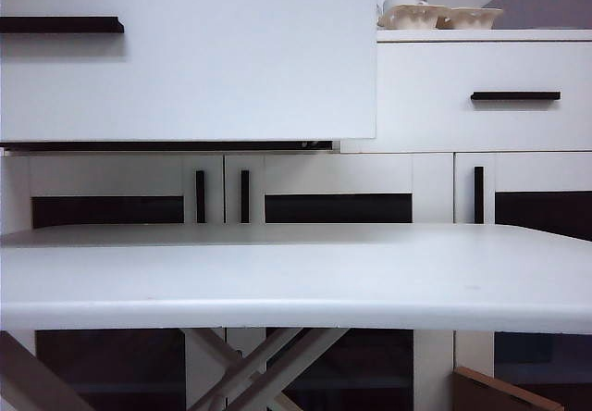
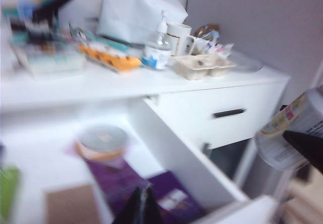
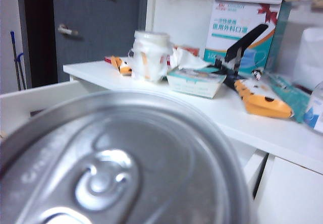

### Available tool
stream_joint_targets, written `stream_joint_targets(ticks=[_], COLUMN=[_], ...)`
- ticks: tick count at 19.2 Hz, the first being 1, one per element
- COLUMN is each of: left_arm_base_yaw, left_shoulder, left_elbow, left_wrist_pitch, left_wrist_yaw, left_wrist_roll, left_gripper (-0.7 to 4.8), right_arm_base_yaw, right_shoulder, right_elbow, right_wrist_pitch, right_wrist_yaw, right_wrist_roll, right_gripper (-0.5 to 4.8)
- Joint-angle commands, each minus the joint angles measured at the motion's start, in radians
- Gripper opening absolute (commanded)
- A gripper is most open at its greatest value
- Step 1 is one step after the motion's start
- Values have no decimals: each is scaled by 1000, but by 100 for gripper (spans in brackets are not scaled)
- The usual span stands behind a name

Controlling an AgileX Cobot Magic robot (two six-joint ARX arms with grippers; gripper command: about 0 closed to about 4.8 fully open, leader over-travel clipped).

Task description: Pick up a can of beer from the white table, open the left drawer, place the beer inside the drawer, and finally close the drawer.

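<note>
The left drawer (image 1: 185,59) stands pulled out, its white front with the black bar handle (image 1: 60,24) looming above the bare white table (image 1: 296,272). Neither gripper shows in the exterior view. In the left wrist view my left gripper (image 2: 143,210) hangs shut and empty over the open drawer's inside (image 2: 131,133). Beside the drawer's side wall, the can of beer (image 2: 292,133) hangs in the air with a black finger (image 2: 306,145) of my right gripper against it. The can's silver top (image 3: 126,168) fills the right wrist view and hides those jaws.
In the drawer lie a round lidded tub (image 2: 102,142), purple packets (image 2: 166,199) and a brown card (image 2: 68,204). The sideboard top holds a pump bottle (image 2: 157,50), a mug (image 2: 179,36), a pulp tray (image 2: 202,65) and a white bag (image 2: 133,14). The right drawer (image 1: 481,96) is shut.
</note>
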Motion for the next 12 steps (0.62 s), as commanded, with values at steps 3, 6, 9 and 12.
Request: stream_joint_targets(ticks=[3,6,9,12], left_arm_base_yaw=[0,0,0,0], left_shoulder=[143,179,182,190], left_elbow=[261,320,320,320], left_wrist_pitch=[-243,-300,-306,-308], left_wrist_yaw=[-35,-37,-34,-33], left_wrist_roll=[140,175,190,205], left_gripper=[-6,-6,-6,-6], right_arm_base_yaw=[1,1,1,2], right_shoulder=[68,156,250,338], right_elbow=[106,246,368,468], right_wrist_pitch=[-16,-109,-186,-221], right_wrist_yaw=[-3,-5,-54,-67], right_wrist_roll=[24,24,24,24], right_gripper=[156,156,156,156])
